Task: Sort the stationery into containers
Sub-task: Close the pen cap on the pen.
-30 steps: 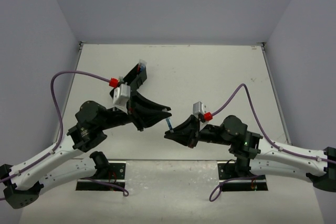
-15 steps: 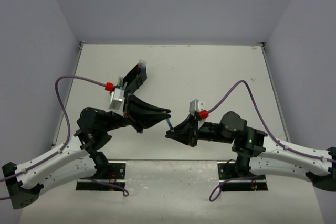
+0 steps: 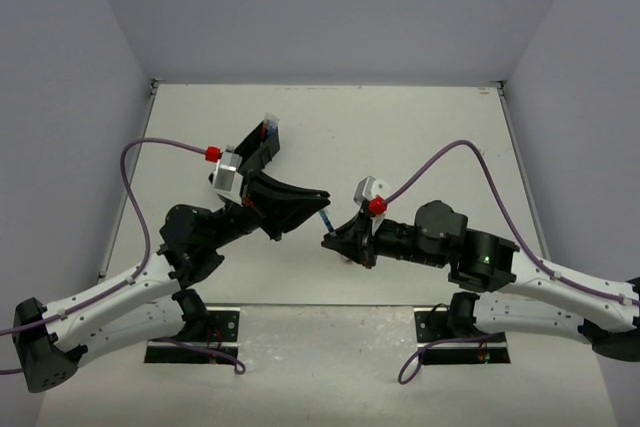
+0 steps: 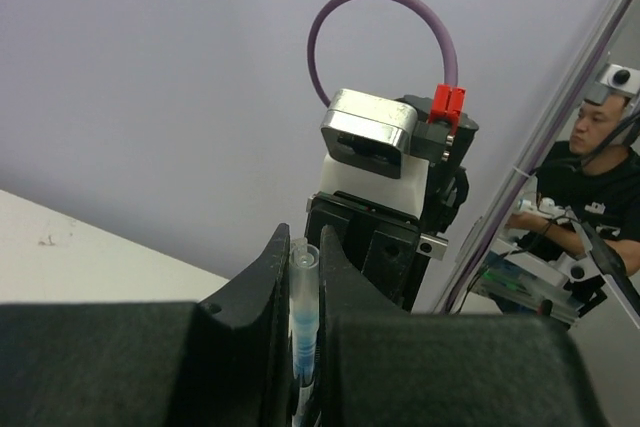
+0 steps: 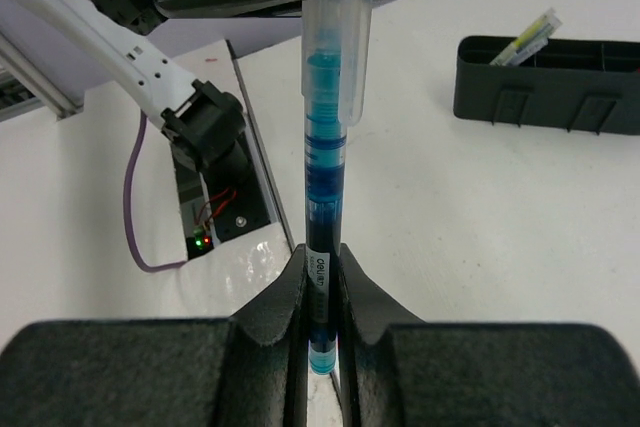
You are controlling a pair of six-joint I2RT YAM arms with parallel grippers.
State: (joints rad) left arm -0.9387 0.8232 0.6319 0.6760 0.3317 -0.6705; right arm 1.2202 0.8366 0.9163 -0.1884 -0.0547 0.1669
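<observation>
A blue pen [image 3: 326, 220] with a clear cap hangs in the air between my two grippers, near the table's front middle. My left gripper [image 3: 319, 198] is shut on its capped end; the left wrist view shows the clear cap [image 4: 303, 282] pinched between the black jaws of the left gripper [image 4: 303, 247]. My right gripper [image 3: 333, 239] is shut on the other end, with the labelled barrel [image 5: 325, 157] clamped at the right gripper [image 5: 322, 269]. The black organiser tray [image 3: 262, 147] stands behind the left arm. In the right wrist view the tray [image 5: 560, 97] holds a yellow-green pen [image 5: 532, 35].
Both arms' base plates [image 3: 195, 333] [image 3: 462, 331] sit at the near table edge. Purple cables loop above each wrist. Grey walls close in the table on three sides. A person [image 4: 592, 172] shows beyond the frame in the left wrist view.
My left gripper has closed on the pen's capped end. Both wrists have shifted a little, and the pen now sits slightly higher and further from the front edge.
</observation>
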